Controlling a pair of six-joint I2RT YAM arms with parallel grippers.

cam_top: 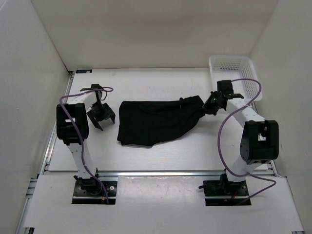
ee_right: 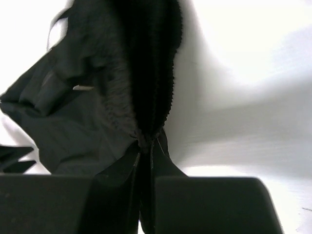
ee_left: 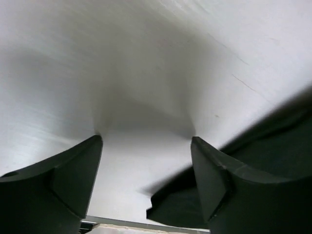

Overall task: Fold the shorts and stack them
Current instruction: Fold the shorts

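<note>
I can read no text, label, brand, number or sign in any of my views. From my right wrist camera, the shorts (ee_right: 92, 112) show one small pale mark beside a fold. It is too small and blurred for me to tell whether it is print.

The right gripper (ee_right: 145, 163) sits at the bottom edge of the frame, its two dark fingers (ee_right: 209, 204) pressed together on a bunched, ribbed fold of the shorts (ee_right: 92, 117). The black fabric rises from the pinch point to the top of the frame and spreads out to the left. A small pale mark shows on the cloth. To the right lies the white table (ee_right: 243, 63), partly shadowed.
</note>
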